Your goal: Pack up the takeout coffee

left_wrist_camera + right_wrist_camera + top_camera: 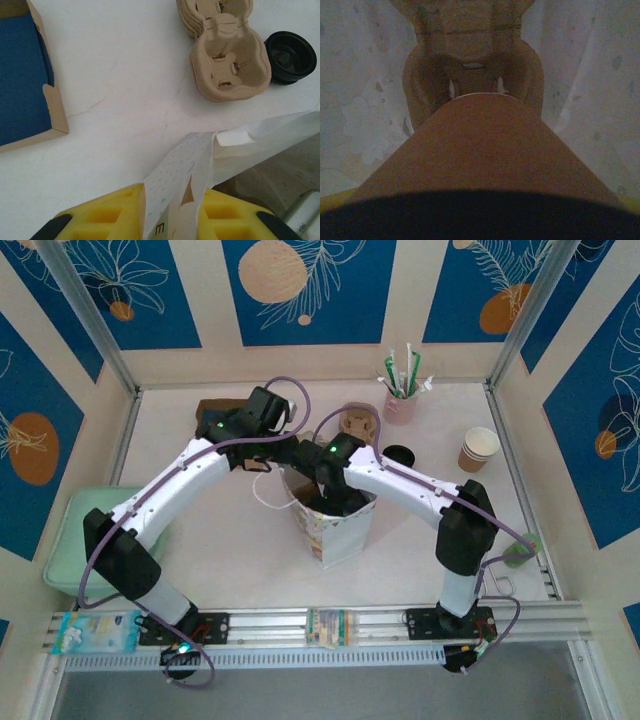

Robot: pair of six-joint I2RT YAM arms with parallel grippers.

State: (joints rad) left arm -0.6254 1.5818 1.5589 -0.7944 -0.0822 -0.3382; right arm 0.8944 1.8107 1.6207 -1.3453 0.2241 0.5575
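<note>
A white paper bag stands open in the middle of the table. My left gripper is shut on its back rim; in the left wrist view the bag's printed edge runs pinched between the yellow fingers. My right gripper reaches down into the bag's mouth. In the right wrist view the takeout coffee, a tan cup with a black lid, sits between the jaws, hanging inside the bag just above a cardboard cup carrier on the bag's floor.
Behind the bag lie a stack of cup carriers and black lids. A pink cup of straws and stacked lidless paper cups stand at the back right. A green tray is at the left, a brown box at the back left.
</note>
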